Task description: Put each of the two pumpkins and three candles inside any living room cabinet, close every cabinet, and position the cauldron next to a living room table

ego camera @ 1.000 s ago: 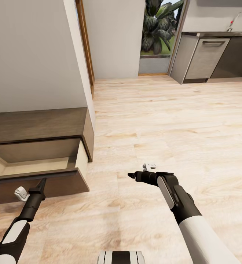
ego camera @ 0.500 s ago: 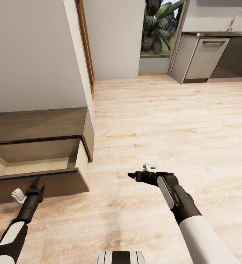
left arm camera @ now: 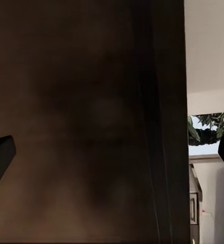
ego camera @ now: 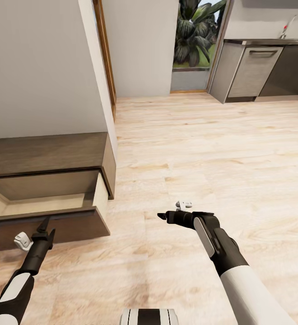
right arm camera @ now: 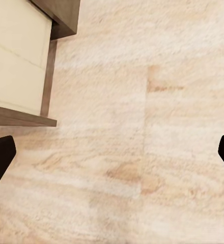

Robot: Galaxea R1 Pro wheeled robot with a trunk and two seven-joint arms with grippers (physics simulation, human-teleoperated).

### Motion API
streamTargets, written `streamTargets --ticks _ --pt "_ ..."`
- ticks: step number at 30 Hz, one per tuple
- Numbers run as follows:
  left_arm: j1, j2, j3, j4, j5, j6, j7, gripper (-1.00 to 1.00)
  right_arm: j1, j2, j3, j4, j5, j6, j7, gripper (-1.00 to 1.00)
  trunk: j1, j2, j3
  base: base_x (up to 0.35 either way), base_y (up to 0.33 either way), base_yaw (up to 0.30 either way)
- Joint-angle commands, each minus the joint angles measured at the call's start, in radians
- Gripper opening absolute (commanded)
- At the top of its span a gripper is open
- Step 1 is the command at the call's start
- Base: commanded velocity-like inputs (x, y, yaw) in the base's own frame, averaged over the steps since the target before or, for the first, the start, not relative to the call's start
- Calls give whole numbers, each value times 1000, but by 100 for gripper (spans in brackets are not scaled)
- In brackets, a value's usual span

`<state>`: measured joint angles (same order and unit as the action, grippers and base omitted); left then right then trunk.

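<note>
Cabinet (ego camera: 49, 155): drawer (ego camera: 54, 225) pulled out. Left gripper (ego camera: 45, 228), fingers spread, at drawer front. Right gripper (ego camera: 163, 216), fingers spread, over floor (ego camera: 203, 149).

Pale wood floor (ego camera: 203, 149), grey walls (ego camera: 40, 67)

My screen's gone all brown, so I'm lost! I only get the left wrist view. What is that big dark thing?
Observer: It's the front of a pulled-out drawer in the cabinet. Your left gripper points straight at it, close up, with its fingers spread.
Operator: Is the drawer really open?
Observer: Yes. The head view shows its pale inside behind the dark front.
Operator: Where's my other arm?
Observer: The right gripper hangs over the wood floor, off to the drawer's side. Its fingers are spread and hold nothing.
</note>
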<state>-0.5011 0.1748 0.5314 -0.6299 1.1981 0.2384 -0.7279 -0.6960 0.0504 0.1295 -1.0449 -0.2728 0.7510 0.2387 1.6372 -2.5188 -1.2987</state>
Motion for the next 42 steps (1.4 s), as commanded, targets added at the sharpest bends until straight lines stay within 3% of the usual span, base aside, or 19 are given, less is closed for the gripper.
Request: streamTargets --ticks 1,9,35,42 --pt "-1 0 1 1 9 10 -2 100 0 0 -1 -1 3 4 4 100 0 0 -1 -76 0 0" --pt "-1 0 1 1 10 10 44 100 0 1 -1 -1 3 6 4 100 0 0 -1 -235 0 0" --pt "-1 -1 -1 -9 10 9 50 100 0 0 -3 -1 1 10 5 100 0 0 -1 -26 0 0" --pt "-1 -1 -2 -8 9 9 57 100 0 -1 -4 -1 1 11 5 100 0 0 -1 -205 0 0"
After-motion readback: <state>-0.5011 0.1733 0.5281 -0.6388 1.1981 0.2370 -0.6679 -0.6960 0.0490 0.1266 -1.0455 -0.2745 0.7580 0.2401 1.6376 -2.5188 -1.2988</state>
